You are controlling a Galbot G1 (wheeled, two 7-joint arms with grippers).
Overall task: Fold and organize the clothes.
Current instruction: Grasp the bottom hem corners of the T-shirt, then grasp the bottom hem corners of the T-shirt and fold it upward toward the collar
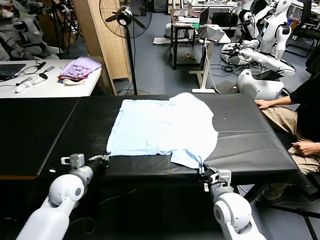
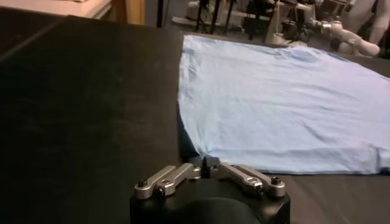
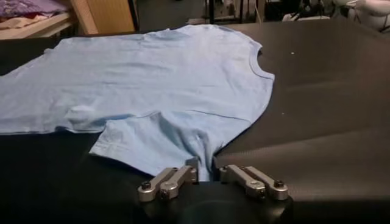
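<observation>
A pale light-blue T-shirt [image 1: 162,125] lies spread flat on the black table [image 1: 45,130], collar toward the right. My left gripper [image 1: 106,157] is at the shirt's near left hem corner [image 2: 204,155] and is closing on the cloth there. Over at the near right edge, my right gripper [image 1: 202,169] is shut on the tip of the near sleeve [image 3: 164,143], and blue fabric runs between its fingers [image 3: 190,172].
A white side table [image 1: 50,82] at the back left carries a purple-lilac bundle [image 1: 80,67]. A standing fan [image 1: 125,17] is behind the table. A seated person [image 1: 300,115] is at the right edge, hands near the table's corner.
</observation>
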